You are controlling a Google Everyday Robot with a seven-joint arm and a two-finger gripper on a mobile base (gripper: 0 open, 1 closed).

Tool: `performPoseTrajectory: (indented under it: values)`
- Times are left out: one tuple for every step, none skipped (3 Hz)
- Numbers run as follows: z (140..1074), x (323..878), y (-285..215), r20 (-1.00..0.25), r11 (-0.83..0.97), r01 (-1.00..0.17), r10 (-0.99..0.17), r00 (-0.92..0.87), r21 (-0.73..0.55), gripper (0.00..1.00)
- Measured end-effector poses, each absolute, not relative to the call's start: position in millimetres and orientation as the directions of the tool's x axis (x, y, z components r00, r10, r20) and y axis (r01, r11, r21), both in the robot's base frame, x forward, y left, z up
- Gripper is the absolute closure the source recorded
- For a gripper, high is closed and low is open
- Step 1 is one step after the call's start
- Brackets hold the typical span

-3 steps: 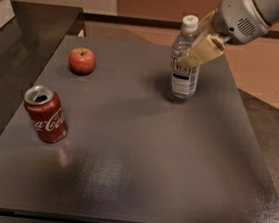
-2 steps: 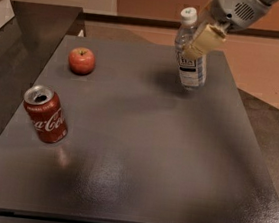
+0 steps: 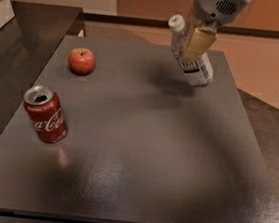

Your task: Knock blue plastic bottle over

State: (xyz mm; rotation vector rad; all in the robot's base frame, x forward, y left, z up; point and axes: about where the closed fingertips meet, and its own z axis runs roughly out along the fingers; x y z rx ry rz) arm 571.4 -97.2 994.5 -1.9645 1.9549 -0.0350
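The blue plastic bottle, clear with a white cap and a white and dark-blue label, is held in my gripper near the far right of the dark table. It tilts strongly, its cap leaning to the left. My gripper reaches down from the top right and its yellowish finger lies against the bottle's upper body.
A red apple sits at the far left of the table. An open red Coca-Cola can stands at the left. A dark counter adjoins the table's left side. Tan floor lies beyond the far edge.
The gripper has tilted the bottle it holds. The bottle has gone from upright to tilting with its cap to the left.
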Motion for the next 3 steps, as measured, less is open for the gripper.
performPoseTrajectory:
  values:
    - [961.5,560.8,-89.4,-0.091,-0.085,-0.972,-0.990,0.107,-0.221,1.00]
    - [936.6,552.5,-82.2,-0.016,-0.148,-0.974,-0.988,0.153,-0.174,1.00]
    - [924.6,548.1,-75.5,0.018,-0.185,-0.971,-0.983,0.184,-0.149,0.83]
